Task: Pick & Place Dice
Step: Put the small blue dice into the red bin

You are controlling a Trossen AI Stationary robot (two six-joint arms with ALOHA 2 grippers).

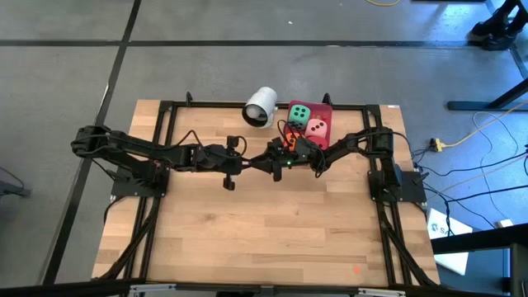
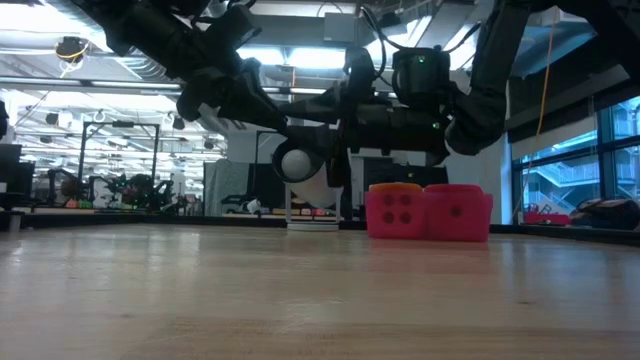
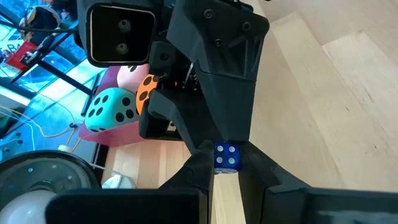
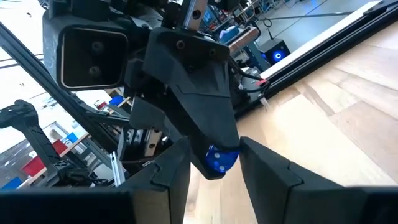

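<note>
The dice sit in two places. A small blue die [image 3: 226, 157] hangs in the air over the table's middle, a little toward the far edge, where my two arms meet tip to tip. The soft green die [image 1: 301, 112], pink die [image 1: 318, 127] and orange die [image 3: 147, 93] are bunched on the red tray [image 1: 327, 142] at the far edge, right of centre.

The left gripper [image 3: 227, 169] is pinched nearly closed on the blue die, a finger against each side. The right gripper [image 4: 214, 171] faces it head-on with its fingers about half spread. They straddle the die and the left fingertips, and I see a gap on at least one side, so I judge it isn't gripping yet.

That is what the coming move turns on. The cube has no long axis and lies off centre between the right fingers, and the right arm is nearer the tray.

The white lamp stands just left of the tray. I can see inside it.
</note>
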